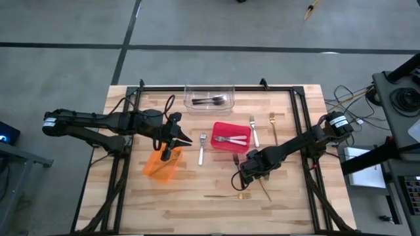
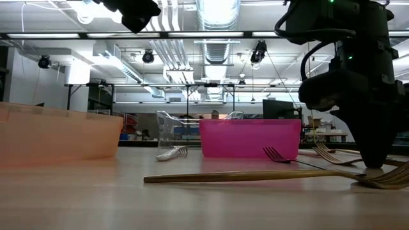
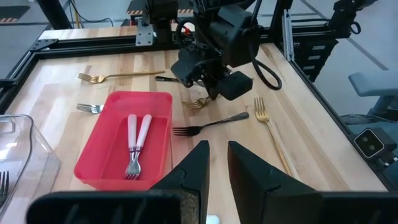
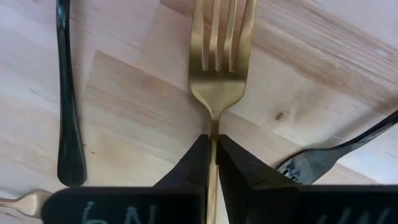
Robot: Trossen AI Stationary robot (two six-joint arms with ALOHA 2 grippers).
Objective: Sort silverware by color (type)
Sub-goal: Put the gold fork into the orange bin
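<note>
Right claw [image 4: 212, 163], lowered to the desk [image 4: 124, 93], is clamped on the thin neck of a gold fork [image 4: 219, 59] lying flat.

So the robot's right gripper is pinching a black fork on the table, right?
Not quite. The right gripper is pinching a gold fork, not a black one. The right wrist view shows its fingers shut on the gold handle, on the table.

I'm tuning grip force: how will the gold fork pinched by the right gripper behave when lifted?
The gold fork looks like stiff thin metal, unlikely to flex. The right gripper pinches its narrow neck, behind the tines, so the longer handle may droop or pivot. Its glossy finish suggests it could slip.
</note>
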